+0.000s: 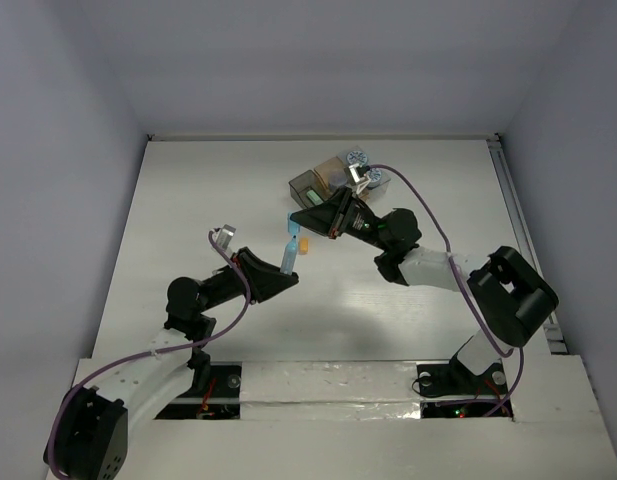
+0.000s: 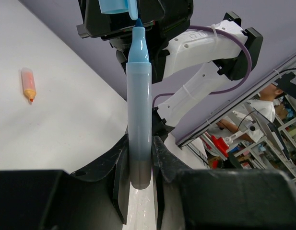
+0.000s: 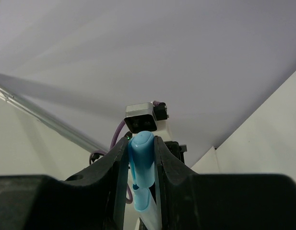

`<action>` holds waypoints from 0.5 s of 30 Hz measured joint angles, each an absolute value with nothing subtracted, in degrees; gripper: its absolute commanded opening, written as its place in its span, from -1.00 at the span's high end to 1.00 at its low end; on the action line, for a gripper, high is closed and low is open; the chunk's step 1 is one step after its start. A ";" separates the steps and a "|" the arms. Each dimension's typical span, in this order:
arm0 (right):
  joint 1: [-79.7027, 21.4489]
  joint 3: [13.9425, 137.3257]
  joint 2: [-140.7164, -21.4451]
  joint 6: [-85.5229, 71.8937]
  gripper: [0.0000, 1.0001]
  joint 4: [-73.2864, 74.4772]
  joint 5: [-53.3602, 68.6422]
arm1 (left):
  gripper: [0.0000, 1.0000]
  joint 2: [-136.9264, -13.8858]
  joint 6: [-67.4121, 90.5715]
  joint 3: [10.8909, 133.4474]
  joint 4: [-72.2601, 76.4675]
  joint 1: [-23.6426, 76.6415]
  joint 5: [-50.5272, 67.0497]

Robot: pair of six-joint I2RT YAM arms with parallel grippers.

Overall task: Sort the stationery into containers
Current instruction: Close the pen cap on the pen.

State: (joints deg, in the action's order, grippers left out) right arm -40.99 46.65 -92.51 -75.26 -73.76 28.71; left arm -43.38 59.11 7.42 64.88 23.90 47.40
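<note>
Left claw [image 2: 140,158] clamped on lower barrel of marker [image 2: 139,105] (light blue, uncapped), tip pointing up toward right claw [image 3: 142,153]. Right claw pinches blue cap [image 3: 142,158] narrowly, directly over tip; contact between tip and cap unclear. Both held in air above counter [image 1: 188,200], near its middle. Orange marker [image 1: 303,243] lies on counter just beside them. Boxes [image 1: 323,183] at far side, patterned rolls [image 1: 356,157] in rear one.
</note>
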 measured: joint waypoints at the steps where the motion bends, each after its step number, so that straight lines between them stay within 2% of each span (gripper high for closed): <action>1: -40.99 46.65 -92.51 -75.26 1.00 -73.76 28.71 | 1.00 -43.35 58.98 7.42 64.82 23.90 47.37; 15: -40.99 46.00 -89.45 -75.22 1.00 -74.15 28.75 | 1.00 -43.44 58.35 7.55 63.13 23.90 46.48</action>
State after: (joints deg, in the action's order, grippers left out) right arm -40.99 46.00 -89.45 -75.22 -74.15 28.75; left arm -43.44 58.35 7.55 63.13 23.90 46.48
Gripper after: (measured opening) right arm 0.285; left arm 0.156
